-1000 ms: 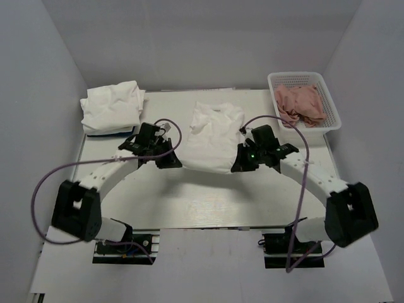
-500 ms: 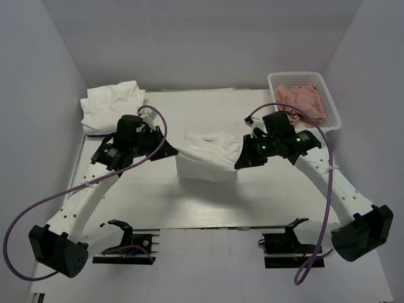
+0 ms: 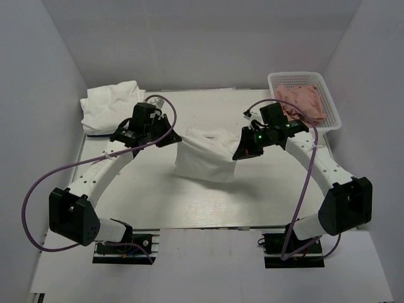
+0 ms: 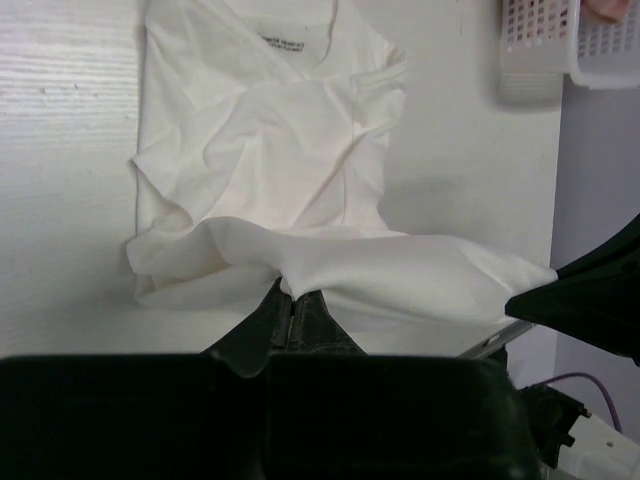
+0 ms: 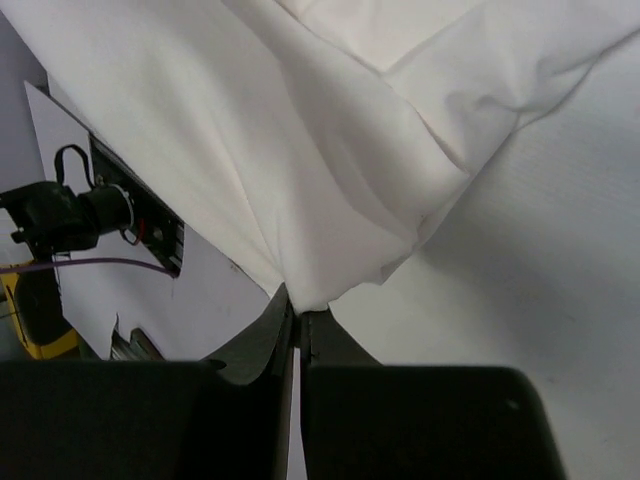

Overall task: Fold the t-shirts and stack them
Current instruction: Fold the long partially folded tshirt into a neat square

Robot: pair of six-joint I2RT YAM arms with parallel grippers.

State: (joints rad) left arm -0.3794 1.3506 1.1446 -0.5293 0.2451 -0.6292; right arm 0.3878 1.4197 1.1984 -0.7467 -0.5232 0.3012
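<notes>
**Top external view: two-arm fold under way, both jaws clamped on one t-shirt**

**1. Jaws.** The left gripper has its jaws together on a pinch of white fabric. The cloth runs straight out of the fingertips, with no gap visible. The right gripper is in the same condition, clamped on a gathered corner of the same garment.

**2. Held item.** The t-shirt hangs as a raised band between the two grippers. Its collar end lies flat on the table on the side of the band nearer the basket's row. The shirt sits just beside the basket, on the left arm's side of it and slightly nearer the arm bases.

**3. Surroundings.** The basket holds pink cloth. A white stack of folded fabric rests well apart from the basket, along the same far edge of the table.

**4. Step in hand.** By judgement, this is the lengthwise fold: the lifted edge is being brought over toward the collar.

**5. Next move.** Carry both grippers together toward the basket's row, keeping the band taut and level. Lower the held edge onto the collar end, square the corners, then release both sides at once. Uneven travel would likely skew the fold.
</notes>
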